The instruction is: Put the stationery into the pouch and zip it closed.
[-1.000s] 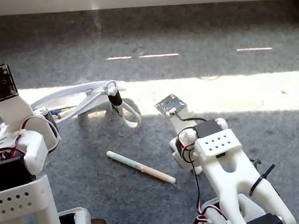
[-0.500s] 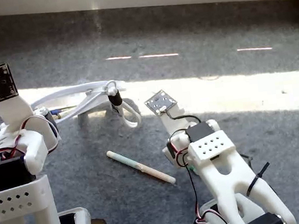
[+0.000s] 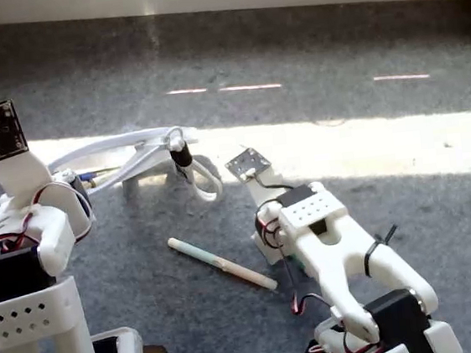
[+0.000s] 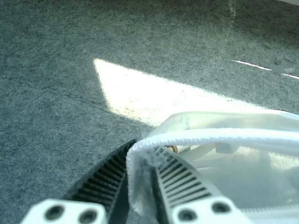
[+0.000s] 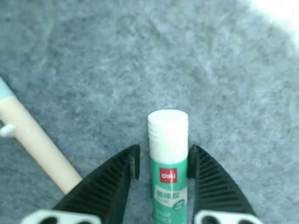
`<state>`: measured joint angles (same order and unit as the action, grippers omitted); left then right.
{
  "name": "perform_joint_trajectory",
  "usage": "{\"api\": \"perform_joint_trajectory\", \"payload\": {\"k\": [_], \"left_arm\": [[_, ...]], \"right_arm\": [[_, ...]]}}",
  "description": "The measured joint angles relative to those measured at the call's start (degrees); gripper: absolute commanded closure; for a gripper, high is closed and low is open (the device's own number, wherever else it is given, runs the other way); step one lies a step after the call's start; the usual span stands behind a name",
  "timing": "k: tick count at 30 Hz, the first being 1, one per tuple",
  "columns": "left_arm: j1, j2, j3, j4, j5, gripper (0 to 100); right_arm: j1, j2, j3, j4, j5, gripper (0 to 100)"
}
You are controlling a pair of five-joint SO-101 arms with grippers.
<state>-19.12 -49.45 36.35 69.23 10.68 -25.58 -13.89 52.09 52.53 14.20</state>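
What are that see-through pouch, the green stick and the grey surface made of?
The pouch looks like soft translucent plastic, glossy and creased, with a white woven zipper edge. The glue stick seems hard smooth plastic: shiny white cap, green printed label. The table covering is likely grey carpet or felt, fuzzy and matte.

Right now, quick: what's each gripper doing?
Left gripper: jaws closed on the zipper edge of the pouch.
Right gripper: jaws closing around the glue stick.
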Motion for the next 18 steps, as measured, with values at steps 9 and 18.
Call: {"api": "perform_joint_trajectory", "payload": {"k": [9,18], "left_arm": [[0.0,0.0,0.0,0.0,0.0,99],[0.9,0.0,0.0,0.0,-0.2,99]], "right_arm": [[0.1,0.1,-0.3,-0.1,0.0,99.4],[0.1,-7.7,-0.1,-0.1,-0.8,99.4]]}}
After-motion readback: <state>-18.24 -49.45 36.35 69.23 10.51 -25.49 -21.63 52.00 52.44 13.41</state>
